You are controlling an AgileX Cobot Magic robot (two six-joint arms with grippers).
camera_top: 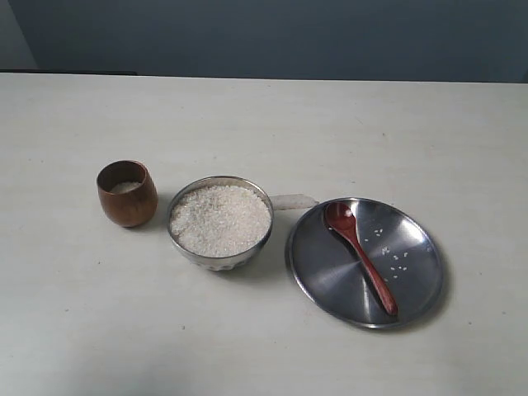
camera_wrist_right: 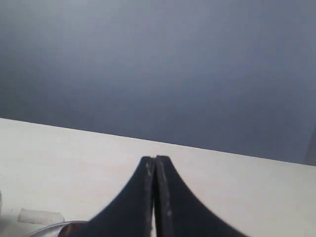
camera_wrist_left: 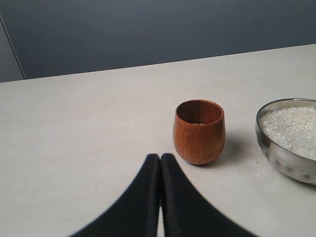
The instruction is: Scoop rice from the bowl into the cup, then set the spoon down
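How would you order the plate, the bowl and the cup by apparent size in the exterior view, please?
1. Largest: the plate.
2. Middle: the bowl.
3. Smallest: the cup.
The differences are plain.

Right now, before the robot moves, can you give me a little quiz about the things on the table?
1. True or false: the reddish-brown wooden spoon lies on the flat wide steel plate.
2. In the exterior view, what stands between the small dark-brown wooden cup and that plate?
A) the round shiny steel bowl heaped with white rice
B) a glass bottle
C) a fork
3. Fill in: the left end effector and the right end effector are both ____ (open or shut).

Key: 1 true. 2 A. 3 shut, each with its jaws pressed together and holding nothing.
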